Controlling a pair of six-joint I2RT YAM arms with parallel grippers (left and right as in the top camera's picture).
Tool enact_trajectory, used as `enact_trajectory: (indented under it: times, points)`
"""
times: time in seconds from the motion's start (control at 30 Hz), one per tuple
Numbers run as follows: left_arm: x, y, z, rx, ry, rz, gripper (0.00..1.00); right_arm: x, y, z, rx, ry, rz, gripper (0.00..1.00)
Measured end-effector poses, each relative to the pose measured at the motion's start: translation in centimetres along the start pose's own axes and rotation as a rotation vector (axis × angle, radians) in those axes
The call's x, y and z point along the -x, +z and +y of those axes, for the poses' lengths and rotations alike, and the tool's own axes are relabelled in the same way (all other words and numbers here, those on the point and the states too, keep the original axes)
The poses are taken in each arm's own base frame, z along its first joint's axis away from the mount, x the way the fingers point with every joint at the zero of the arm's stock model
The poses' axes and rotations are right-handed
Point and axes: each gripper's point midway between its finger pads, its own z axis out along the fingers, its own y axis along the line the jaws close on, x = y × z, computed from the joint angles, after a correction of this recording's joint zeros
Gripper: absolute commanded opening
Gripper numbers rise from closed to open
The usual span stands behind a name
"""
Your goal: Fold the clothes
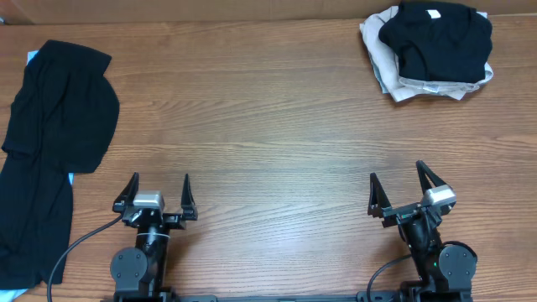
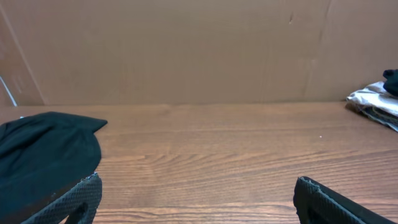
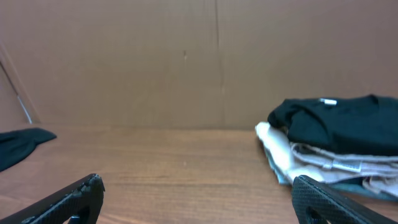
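Wooden table, black shirt left, folded stack right, left pincer, right pincer both wide open, empty.

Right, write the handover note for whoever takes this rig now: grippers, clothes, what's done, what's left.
Left gripper: open, empty, raised at the table's near edge.
Right gripper: the same.
Folded stack in the far right corner, with a black shirt on top and beige beneath.
Loose black garment lies rumpled at the left edge, with light blue cloth peeking out under it.
Done: the stack.
Left: fold the loose black garment and whatever lies beneath it.
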Motion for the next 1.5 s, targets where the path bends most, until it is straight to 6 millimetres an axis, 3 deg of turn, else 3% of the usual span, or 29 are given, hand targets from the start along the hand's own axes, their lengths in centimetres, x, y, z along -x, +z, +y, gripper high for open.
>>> enact_trajectory:
  times: [0.13,0.37,0.47,0.67,0.83,0.93,1.03,1.27,1.33,1.4,1.5]
  points:
    - [0.1,-0.1,0.0,0.000,-0.003,0.035,1.00,1.3,-0.3,0.3,0.007,0.002,0.009,1.00]
    - [5.2,0.7,-0.1,0.001,-0.004,0.061,1.00,6.4,-0.7,1.2,0.018,-0.002,-0.005,1.00]
    - [6.6,1.8,-0.2,-0.009,-0.010,0.135,1.00,7.5,0.0,1.6,0.040,0.009,0.038,1.00]
    - [9.3,4.2,-0.4,-0.018,-0.029,0.382,1.00,7.6,2.8,1.9,0.082,0.066,0.212,1.00]
    - [9.6,6.8,-0.4,-0.017,-0.047,0.622,1.00,5.5,6.6,1.5,0.097,0.159,0.453,1.00]
    - [8.6,9.4,-0.2,-0.019,-0.048,0.714,1.00,3.3,8.6,1.1,0.085,0.242,0.626,1.00]
    - [6.0,12.1,0.0,-0.022,-0.043,0.797,1.00,1.6,11.1,1.0,0.099,0.322,0.765,1.00]
    - [-3.7,16.2,0.3,-0.029,-0.058,1.009,1.00,-1.2,19.1,3.1,0.329,0.503,0.767,0.98]
    - [-6.6,16.7,0.5,-0.028,-0.066,1.071,1.00,-2.2,20.2,4.0,0.404,0.579,0.765,0.90]
    - [-8.6,16.7,0.7,-0.023,-0.074,1.117,1.00,-3.3,20.6,4.6,0.452,0.641,0.787,0.90]
    - [-8.6,18.0,2.0,0.011,-0.073,1.073,1.00,-4.6,20.7,5.0,0.440,0.680,0.824,0.90]
